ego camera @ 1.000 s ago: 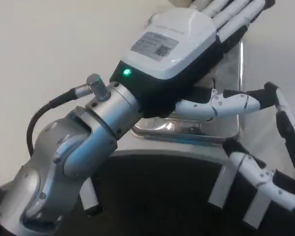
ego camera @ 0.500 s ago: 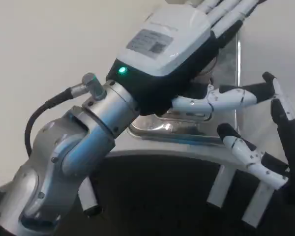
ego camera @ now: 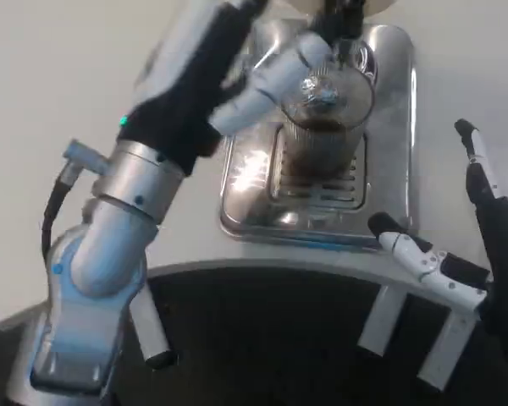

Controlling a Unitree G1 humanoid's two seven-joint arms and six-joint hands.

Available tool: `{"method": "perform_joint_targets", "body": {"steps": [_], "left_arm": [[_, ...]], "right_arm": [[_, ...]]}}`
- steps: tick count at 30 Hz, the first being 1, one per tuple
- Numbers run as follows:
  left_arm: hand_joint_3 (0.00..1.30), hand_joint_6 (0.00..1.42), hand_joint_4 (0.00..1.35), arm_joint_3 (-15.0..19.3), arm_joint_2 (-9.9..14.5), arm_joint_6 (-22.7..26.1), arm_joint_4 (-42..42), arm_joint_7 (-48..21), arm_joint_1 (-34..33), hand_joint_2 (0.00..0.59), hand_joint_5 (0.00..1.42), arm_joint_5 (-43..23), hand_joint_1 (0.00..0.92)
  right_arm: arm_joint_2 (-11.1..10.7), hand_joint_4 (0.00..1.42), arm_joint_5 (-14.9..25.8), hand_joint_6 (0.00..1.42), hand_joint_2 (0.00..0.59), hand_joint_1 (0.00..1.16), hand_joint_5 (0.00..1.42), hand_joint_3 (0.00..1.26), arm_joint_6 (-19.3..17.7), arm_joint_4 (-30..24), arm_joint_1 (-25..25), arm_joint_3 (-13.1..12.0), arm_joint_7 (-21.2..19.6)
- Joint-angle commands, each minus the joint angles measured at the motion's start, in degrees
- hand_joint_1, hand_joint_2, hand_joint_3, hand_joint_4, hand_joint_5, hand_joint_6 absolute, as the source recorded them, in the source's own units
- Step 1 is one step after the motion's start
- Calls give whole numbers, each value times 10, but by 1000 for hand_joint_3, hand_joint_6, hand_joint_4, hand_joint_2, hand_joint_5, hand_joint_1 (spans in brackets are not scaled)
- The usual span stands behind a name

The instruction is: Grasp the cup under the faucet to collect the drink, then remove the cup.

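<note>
Left hand (ego camera: 237,80), blurred, moves open high above the cup (ego camera: 322,127); it does not grip it. Cup stands on the drip tray (ego camera: 389,203) beneath the faucet (ego camera: 343,25), holding dark drink. Right hand (ego camera: 457,254) waits open.

Steel drip tray (ego camera: 389,194) on white table (ego camera: 59,93)

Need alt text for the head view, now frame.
Left hand moves open high above a ribbed glass cup holding dark drink, standing on a steel drip tray under the faucet. Right hand waits open at the right edge.
</note>
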Motion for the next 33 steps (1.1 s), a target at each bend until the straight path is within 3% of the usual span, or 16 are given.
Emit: {"method": "perform_joint_targets", "body": {"steps": [1,7,19,33], "left_arm": [[0,0,0,31,-25,-20,21,12,-3,240,0,-72,0],[0,0,0,55,-24,-46,33,27,-3,237,0,-98,0],[0,0,0,98,-10,-24,29,44,57,237,0,-102,0],[0,0,0,104,21,-16,22,67,175,244,0,-38,0]], "right_arm": [[1,0,13,111,220,785,0,0,5,14,-9,6,-10],[2,0,23,125,222,794,0,0,6,28,-23,12,-17],[14,0,40,152,211,798,3,0,6,80,-63,23,-60],[15,0,74,159,213,749,14,0,-7,158,-121,30,-96]]}}
